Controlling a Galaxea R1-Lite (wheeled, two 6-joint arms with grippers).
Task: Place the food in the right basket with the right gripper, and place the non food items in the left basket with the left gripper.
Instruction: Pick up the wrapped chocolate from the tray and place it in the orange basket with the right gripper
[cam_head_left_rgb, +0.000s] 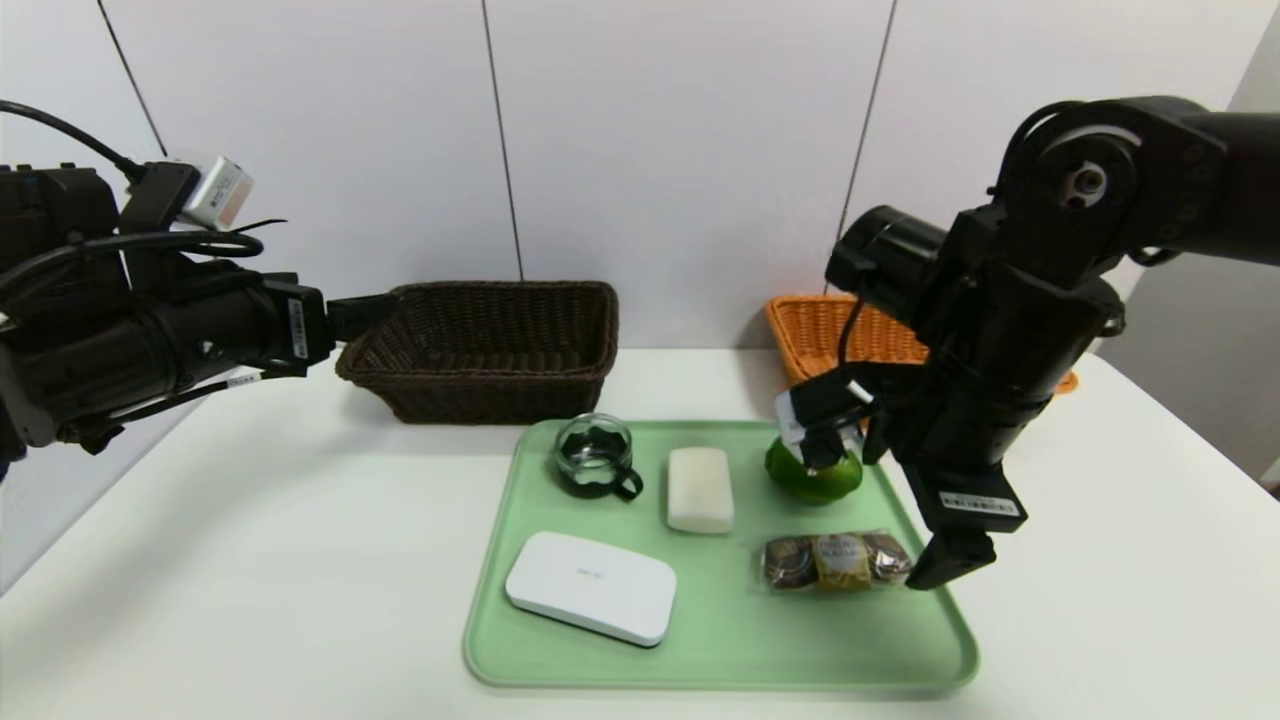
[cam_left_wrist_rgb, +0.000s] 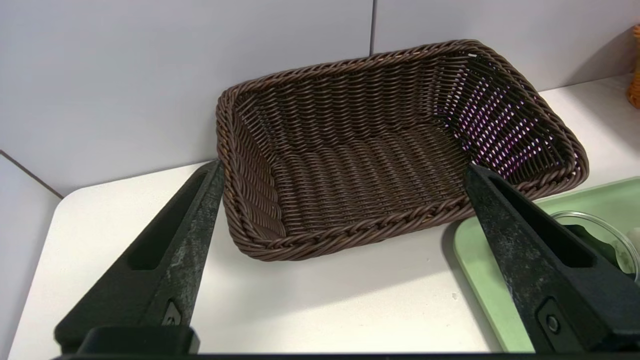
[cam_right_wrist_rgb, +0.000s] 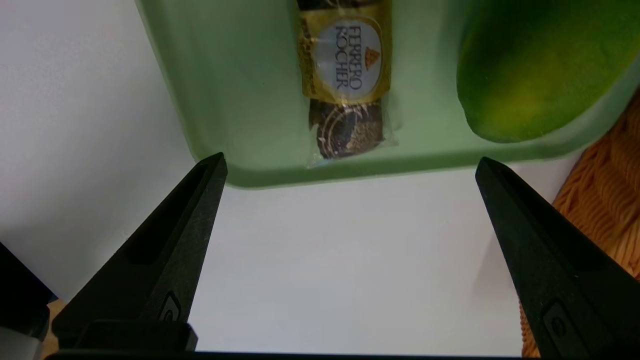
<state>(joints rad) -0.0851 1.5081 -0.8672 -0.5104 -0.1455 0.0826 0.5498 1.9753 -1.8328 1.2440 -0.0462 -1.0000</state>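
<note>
Hovering over tray's (cam_head_left_rgb: 720, 655) right edge, right gripper (cam_right_wrist_rgb: 351, 157) has jaws spread wide, nothing in them. Crinkly-plastic chocolates (cam_head_left_rgb: 838, 561) and glossy green mango on smooth green tray, orange wicker basket (cam_head_left_rgb: 815, 335) behind, partly blocked by arm.

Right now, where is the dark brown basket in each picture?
Head view: behind the green tray, toward the left.
Left wrist view: across the middle, seen between the left gripper's open fingers.
Right wrist view: not in it.
Shared landmark: the green tray shows in all three.
</note>
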